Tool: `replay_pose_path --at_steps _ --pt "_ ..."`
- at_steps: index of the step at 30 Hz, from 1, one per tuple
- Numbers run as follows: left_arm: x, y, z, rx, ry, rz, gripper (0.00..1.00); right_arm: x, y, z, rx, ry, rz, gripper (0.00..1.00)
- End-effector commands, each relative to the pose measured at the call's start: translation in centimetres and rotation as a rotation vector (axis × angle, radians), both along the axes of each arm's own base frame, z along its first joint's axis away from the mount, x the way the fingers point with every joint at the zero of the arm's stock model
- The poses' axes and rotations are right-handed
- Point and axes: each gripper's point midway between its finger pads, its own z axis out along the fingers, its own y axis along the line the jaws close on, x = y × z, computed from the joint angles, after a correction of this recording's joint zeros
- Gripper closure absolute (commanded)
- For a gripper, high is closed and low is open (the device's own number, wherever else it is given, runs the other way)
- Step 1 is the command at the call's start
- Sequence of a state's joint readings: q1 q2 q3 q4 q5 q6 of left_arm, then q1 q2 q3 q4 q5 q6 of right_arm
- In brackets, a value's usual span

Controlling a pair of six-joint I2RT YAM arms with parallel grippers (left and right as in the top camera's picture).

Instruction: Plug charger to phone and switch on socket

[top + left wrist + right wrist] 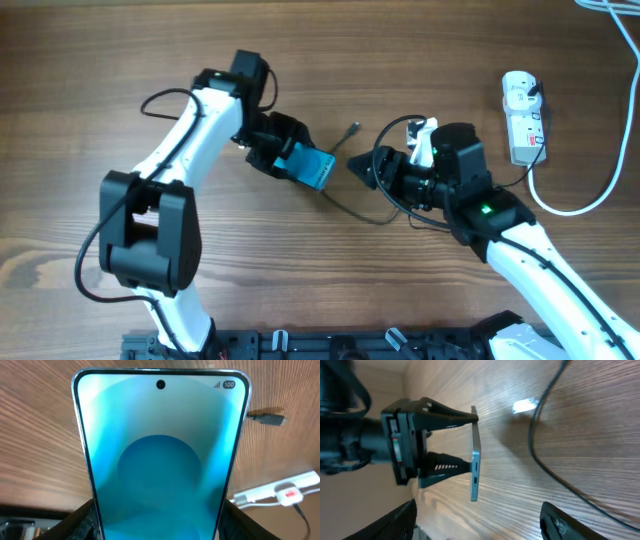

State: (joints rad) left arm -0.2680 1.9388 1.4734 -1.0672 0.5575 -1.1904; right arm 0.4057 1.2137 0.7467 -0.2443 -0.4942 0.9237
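My left gripper (292, 156) is shut on the phone (314, 168) and holds it just above the table. In the left wrist view the turquoise screen of the phone (160, 460) fills the frame between my dark fingers (82, 521). My right gripper (362, 168) stands open and empty just right of the phone, pointing at it. The right wrist view shows the phone (476, 462) edge-on ahead of the right gripper (480, 525). The charger plug (352, 130) lies loose on the wood; its black cable (365, 215) curves under the right arm. The socket (523, 117) sits at the far right.
A thick white cord (590, 205) loops from the socket along the right edge. The left wrist view shows the charger plug (270, 419) and the socket's red switch (291, 494) off to the right. A black cable (545, 455) crosses the wood.
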Motion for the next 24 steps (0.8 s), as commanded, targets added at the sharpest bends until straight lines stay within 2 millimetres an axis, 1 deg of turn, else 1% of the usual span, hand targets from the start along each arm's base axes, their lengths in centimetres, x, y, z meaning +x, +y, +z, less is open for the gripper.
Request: replay_pose_path --at_steps 1,2,4,5,7,10,13,18,20,22,24 --pt "1.0 -1.3 1.3 0.040 -0.094 0.001 0.96 0.6 0.2 -0.2 -0.040 0.002 -0.066 0.21" --pt "1.2 -1.8 1.2 0.051 -0.117 -0.011 0.96 0.6 0.5 -0.4 -0.047 0.000 -0.060 0.21" --pt "1.2 -2.4 1.1 0.068 -0.138 -0.026 0.96 0.5 0.9 -1.5 -0.069 0.032 -0.074 0.21" --pt "1.1 -2.7 1.1 0.068 -0.132 -0.021 0.96 0.4 1.1 -2.4 -0.085 0.057 -0.081 0.22" --pt "0.9 -3.0 1.1 0.068 -0.121 -0.010 0.96 0.5 1.6 -4.2 -0.119 0.092 -0.091 0.27" --pt "0.7 -3.0 1.1 0.069 -0.115 -0.011 0.96 1.2 2.5 -5.4 -0.125 0.081 -0.075 0.33" --pt "0.4 -3.6 1.4 0.029 -0.093 -0.010 0.96 2.1 3.7 -6.1 -0.120 0.047 -0.066 0.38" --pt "-0.2 -4.5 2.0 -0.040 -0.066 -0.021 0.96 3.1 4.5 -7.3 -0.119 0.030 -0.068 0.49" --pt "-0.5 -4.4 2.0 -0.035 -0.052 -0.021 0.96 3.4 4.7 -7.4 -0.112 0.020 -0.069 0.52" --pt "-1.1 -4.5 2.1 -0.043 -0.021 -0.023 0.96 3.6 4.7 -7.3 -0.111 0.014 -0.072 0.52" --pt "-1.4 -4.5 2.1 -0.050 -0.010 -0.025 0.96 3.7 4.7 -7.2 -0.108 0.004 -0.075 0.54"
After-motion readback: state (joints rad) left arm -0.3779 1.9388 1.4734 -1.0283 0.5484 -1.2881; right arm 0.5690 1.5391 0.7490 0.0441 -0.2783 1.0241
